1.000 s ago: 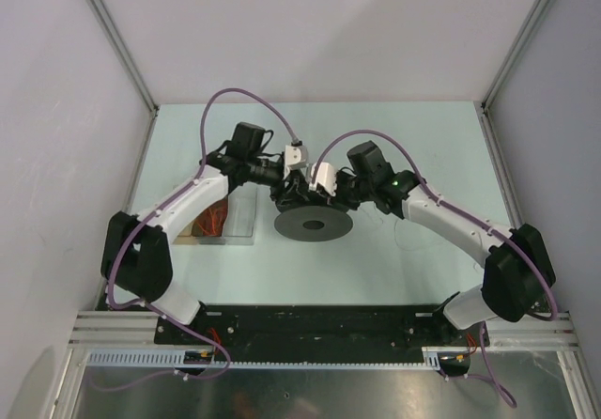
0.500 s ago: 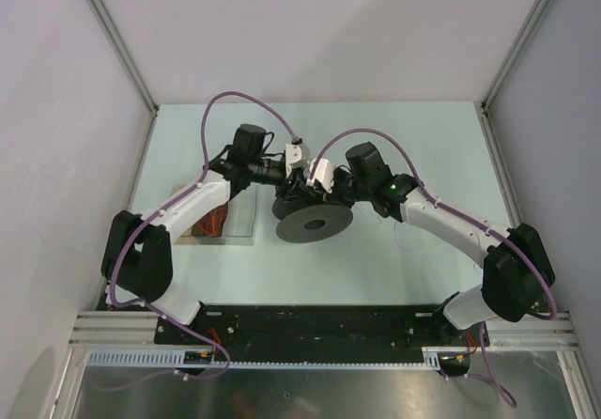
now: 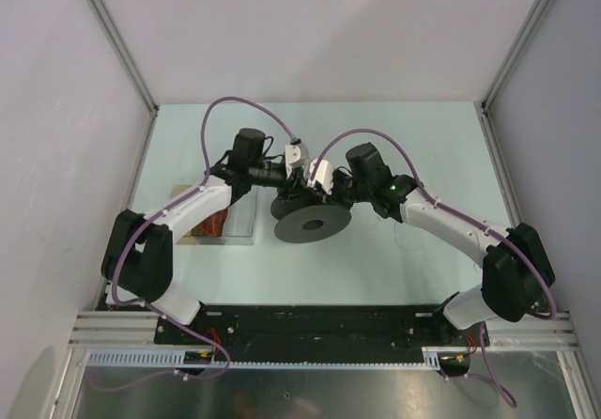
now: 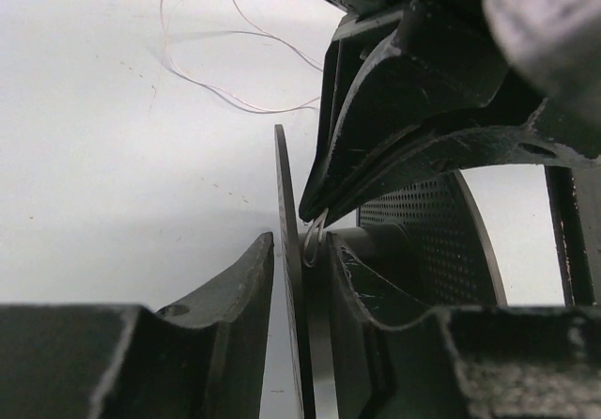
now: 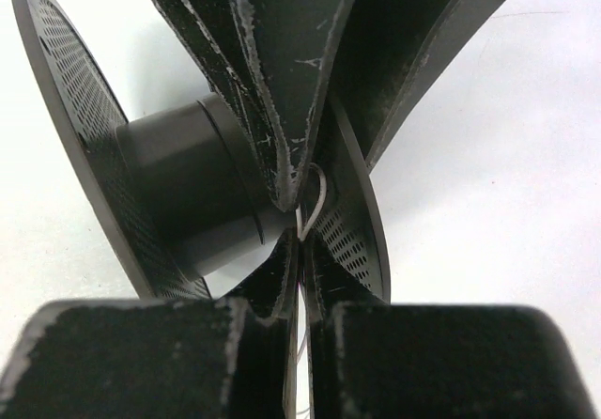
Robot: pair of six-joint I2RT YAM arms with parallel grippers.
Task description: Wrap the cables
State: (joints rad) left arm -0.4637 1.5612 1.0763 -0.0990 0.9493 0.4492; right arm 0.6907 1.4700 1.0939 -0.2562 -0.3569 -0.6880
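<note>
Presently: cable pinched beside hub of spool, clamped tight in right claw. Loose length of cable looped on surface beyond spool. Spool tilted, mid-surface, between both arms. Left claw narrow, one finger each side of flange, slim gap on hub side.

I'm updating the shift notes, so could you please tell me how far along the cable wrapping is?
Done: little; the hub of the black spool looks bare. In hand: the right end effector pinches the thin white cable beside the hub, and the left end effector straddles one flange, jaws apart. Left: all the winding; a loose loop lies on the table.
</note>
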